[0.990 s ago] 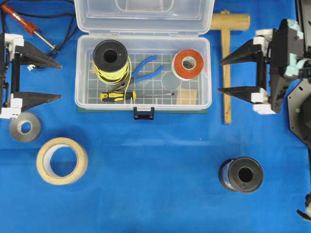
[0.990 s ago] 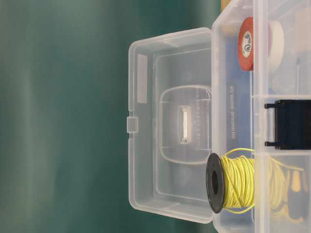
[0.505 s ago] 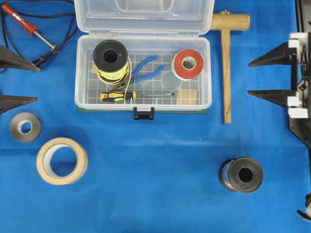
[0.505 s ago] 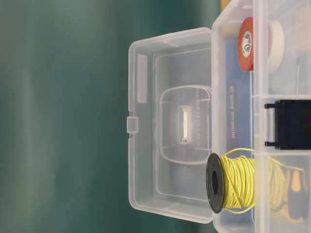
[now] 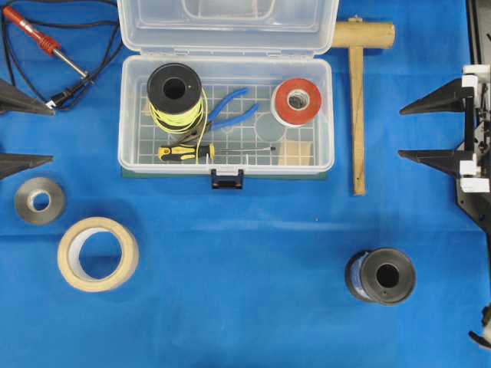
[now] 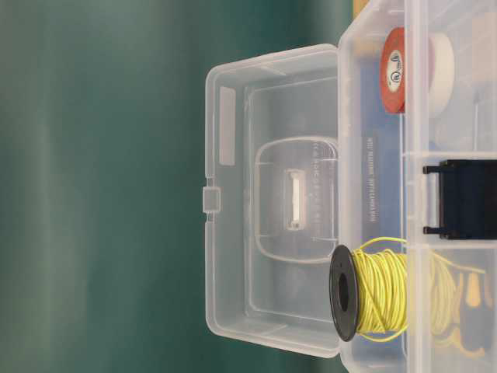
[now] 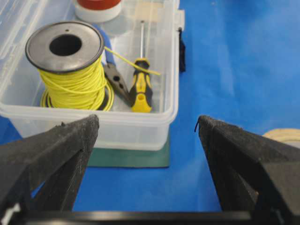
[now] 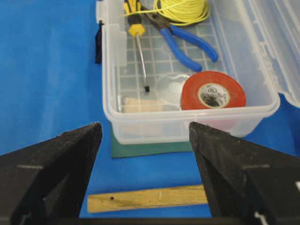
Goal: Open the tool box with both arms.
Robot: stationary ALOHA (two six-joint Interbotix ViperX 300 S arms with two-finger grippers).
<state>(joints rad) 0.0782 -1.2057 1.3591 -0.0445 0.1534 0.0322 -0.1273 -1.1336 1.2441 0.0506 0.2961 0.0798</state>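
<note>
At the left and right edges of the blue table, the left gripper and right gripper stood spread wide, each empty. Between them, against the far edge, sat one tool box, lid thrown back, holding one yellow wire spool, one pair of blue pliers, one screwdriver and one red tape roll. Both grippers had drawn farther outward than a second before.
</note>
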